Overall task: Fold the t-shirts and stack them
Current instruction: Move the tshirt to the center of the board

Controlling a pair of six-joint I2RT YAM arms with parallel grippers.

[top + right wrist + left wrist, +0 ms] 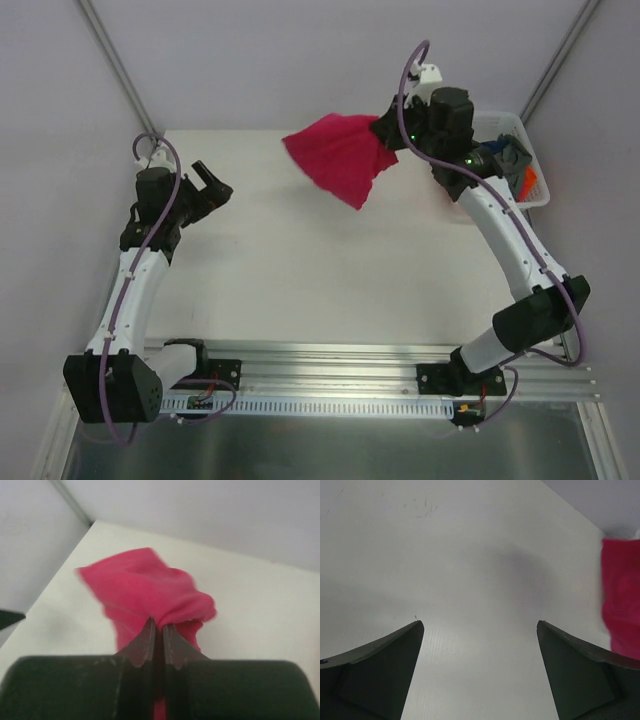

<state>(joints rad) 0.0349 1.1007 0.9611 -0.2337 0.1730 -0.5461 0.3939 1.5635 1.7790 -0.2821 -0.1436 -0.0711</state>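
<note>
The right claw (386, 130) is pressed together on a bunch of the pink shirt (340, 157). In the right wrist view its two fingers (145, 642) stand almost touching, with a fold of pink cloth pinched between the tips. The rest of the shirt (145, 587) billows out just beyond the tips as a loose, crumpled mass. From above, the shirt hangs off the claw toward the left arm's side and fans out into a ragged wedge over the far part of the table (300, 270). Whether its lowest corner touches the table cannot be told.

Behind the right claw, on its outer side, sits the basket (497, 120) at the far right corner of the table. An orange shirt (531, 185) and a grey shirt (517, 152) lie bundled in it, partly hidden by the arm.

The left claw (210, 183) is spread wide and holds nothing. In its wrist view the two fingers (385, 670) stand well apart, with bare table (470, 555) between and ahead of them. The pink shirt (622, 597) shows as a blurred strip far off to that claw's right, well clear of its tips. In the top view the left claw points toward the shirt, well apart from it.
</note>
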